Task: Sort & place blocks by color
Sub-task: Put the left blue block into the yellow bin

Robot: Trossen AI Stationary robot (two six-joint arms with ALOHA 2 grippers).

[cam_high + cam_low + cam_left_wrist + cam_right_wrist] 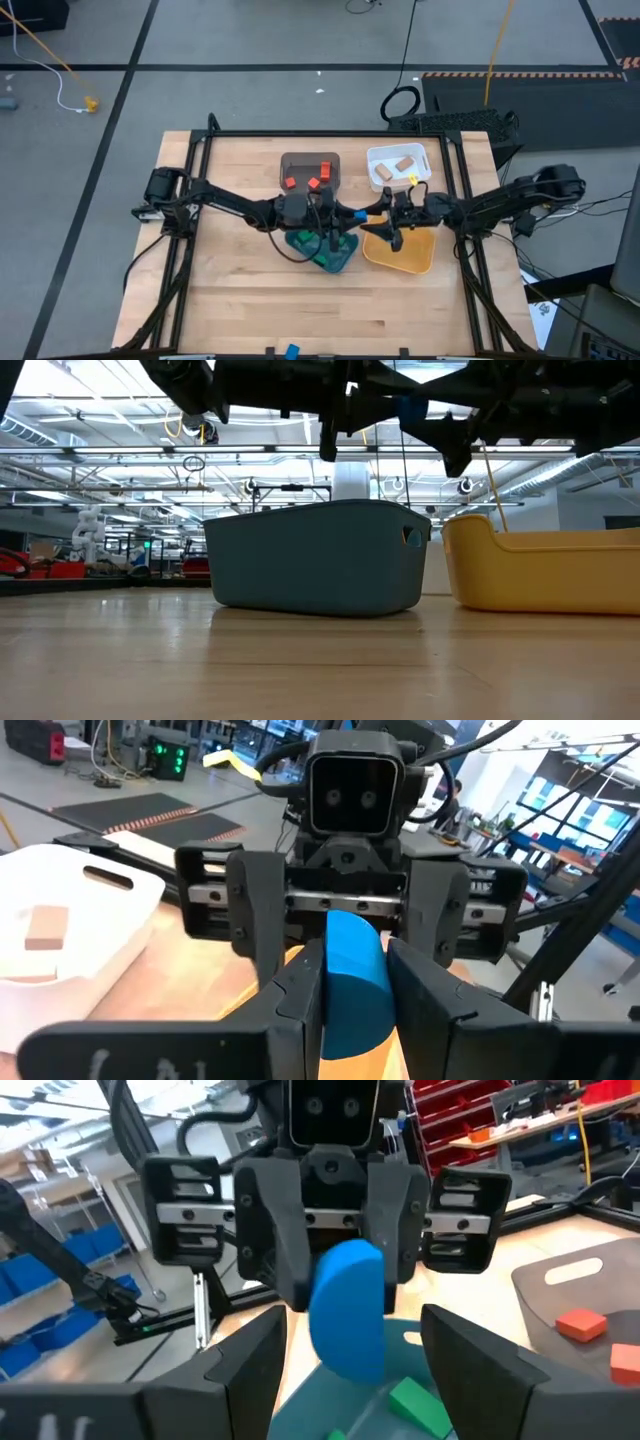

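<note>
Pale wood table (250, 300), lower centre of the high view, visible grain, satin sheen. Smooth moulded plastic trays: teal tray (310, 560) matt, yellow tray (540, 575) faintly glossy, white tray (90, 915) matt. Blue block (350, 985) painted smooth, slightly glossy, between matt black plastic fingers (300, 1010). Red blocks (305, 178) matt painted wood. Black metal frame (190, 150) along the table edge.
</note>
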